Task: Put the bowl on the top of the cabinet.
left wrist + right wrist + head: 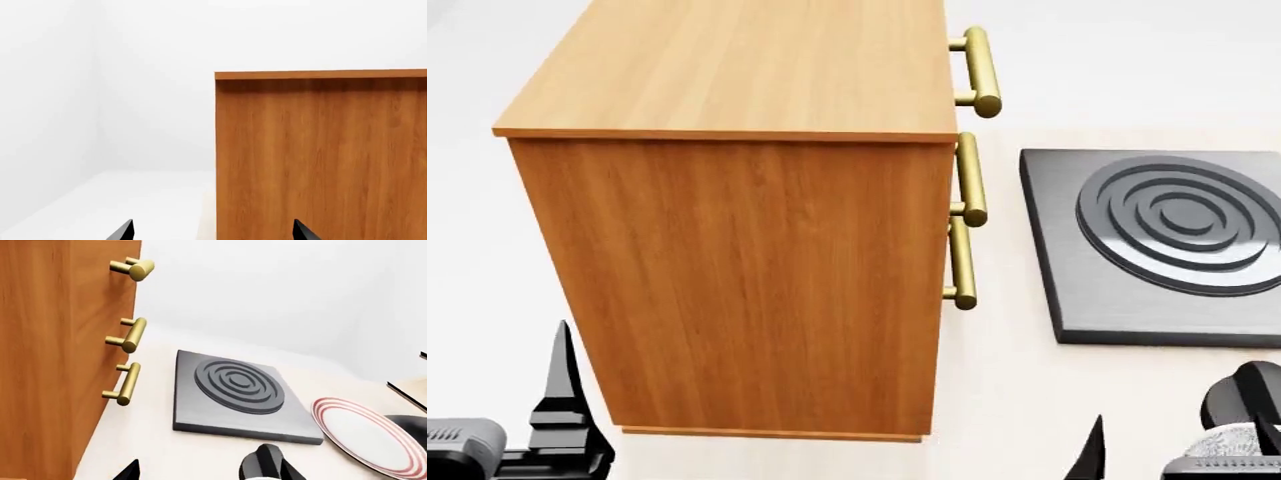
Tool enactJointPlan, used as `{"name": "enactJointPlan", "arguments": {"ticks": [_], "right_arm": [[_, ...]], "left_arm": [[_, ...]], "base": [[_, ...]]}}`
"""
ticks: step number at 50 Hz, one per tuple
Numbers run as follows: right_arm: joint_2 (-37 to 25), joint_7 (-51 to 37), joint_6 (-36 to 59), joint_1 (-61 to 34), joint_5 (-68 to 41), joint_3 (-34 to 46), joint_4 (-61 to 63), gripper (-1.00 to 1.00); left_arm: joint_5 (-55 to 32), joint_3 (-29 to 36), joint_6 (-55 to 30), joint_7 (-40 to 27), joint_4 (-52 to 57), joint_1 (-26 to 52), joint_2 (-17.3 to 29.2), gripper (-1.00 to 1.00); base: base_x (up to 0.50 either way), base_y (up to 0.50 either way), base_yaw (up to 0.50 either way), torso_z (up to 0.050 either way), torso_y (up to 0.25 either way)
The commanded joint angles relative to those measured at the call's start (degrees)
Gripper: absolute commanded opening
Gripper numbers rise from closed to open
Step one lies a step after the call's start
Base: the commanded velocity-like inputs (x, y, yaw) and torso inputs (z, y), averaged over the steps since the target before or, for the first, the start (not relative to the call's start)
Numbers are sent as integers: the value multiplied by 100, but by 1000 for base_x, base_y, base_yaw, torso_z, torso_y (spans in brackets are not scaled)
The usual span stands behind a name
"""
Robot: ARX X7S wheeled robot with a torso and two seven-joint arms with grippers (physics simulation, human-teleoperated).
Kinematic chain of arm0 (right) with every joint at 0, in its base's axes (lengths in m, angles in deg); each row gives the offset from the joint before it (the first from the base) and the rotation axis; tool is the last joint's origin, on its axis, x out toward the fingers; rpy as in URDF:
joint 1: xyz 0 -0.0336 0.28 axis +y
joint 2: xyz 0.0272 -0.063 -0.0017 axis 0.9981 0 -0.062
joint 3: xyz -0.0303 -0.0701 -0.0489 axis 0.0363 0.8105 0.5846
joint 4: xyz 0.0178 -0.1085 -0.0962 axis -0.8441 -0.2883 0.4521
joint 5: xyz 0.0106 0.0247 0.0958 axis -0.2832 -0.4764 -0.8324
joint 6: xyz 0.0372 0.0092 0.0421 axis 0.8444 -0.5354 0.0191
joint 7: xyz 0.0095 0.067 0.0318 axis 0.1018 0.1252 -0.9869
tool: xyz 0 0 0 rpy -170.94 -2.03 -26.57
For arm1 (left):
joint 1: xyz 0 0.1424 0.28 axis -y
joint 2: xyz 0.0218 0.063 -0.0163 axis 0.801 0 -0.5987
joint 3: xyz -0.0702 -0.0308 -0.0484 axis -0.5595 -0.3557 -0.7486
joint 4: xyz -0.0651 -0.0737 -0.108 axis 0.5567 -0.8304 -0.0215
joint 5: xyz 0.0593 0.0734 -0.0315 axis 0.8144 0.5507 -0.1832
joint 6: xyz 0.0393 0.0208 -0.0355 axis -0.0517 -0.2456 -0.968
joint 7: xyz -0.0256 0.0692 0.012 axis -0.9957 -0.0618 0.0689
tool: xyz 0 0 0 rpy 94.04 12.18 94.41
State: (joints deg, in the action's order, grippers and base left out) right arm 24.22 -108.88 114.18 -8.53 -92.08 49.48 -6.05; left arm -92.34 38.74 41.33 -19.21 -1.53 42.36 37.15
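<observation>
Your head view is filled by the cabinet (741,260), an orange-brown wood-grain box standing upright on the pale surface (1014,400), its flat top facing up at you and bare of anything. Three brass bar handles (965,180) run down its right edge, one above the other. Just to the right of the cabinet, lying flat on the surface, you've got a dark grey square slab (1094,300) with raised concentric rings in the middle.

Your left hand (212,232) shows only two black fingertips (123,231) at the edge of its wrist view, set wide apart with nothing between them, so it's open and empty. It's looking straight at a plain side panel of the cabinet, with white wall beside it.

Your right hand (207,471) is open too: two dark fingertips, set wide apart, and a black rounded object (261,466) sit at the frame edge. From that wrist view you see the handles sticking out of the cabinet front, the ringed slab next to them, and beyond the slab a flat white plate with red rings (360,435) tilted over something dark.

The bowl isn't visible in any of your three views, so I can't place it for you.
</observation>
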Motion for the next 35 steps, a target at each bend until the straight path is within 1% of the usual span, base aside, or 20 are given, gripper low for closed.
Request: {"name": "enactJointPlan", "arguments": {"ticks": [1,9,14,35], "right_arm": [[-1160,-1423,446,504,-2500,-845,390,100],[-1512,-1698,47,1117,-2557,-884,374,100],[-1655,-1868,-89,1237,-2553,-749,341,100],[-1668,-1634,-658,1596,-1636,120,-61,100]], "left_arm": [[4,29,19,-35,-6,3,16,100],[18,78,-36,-70,42,27,27,100],[11,86,-43,-85,58,28,38,100],[16,154,-23,-132,21,46,62,100]], "base": [[0,0,0,0,0],[0,0,0,0,0],[0,0,0,0,0],[0,0,0,0,0]]}}
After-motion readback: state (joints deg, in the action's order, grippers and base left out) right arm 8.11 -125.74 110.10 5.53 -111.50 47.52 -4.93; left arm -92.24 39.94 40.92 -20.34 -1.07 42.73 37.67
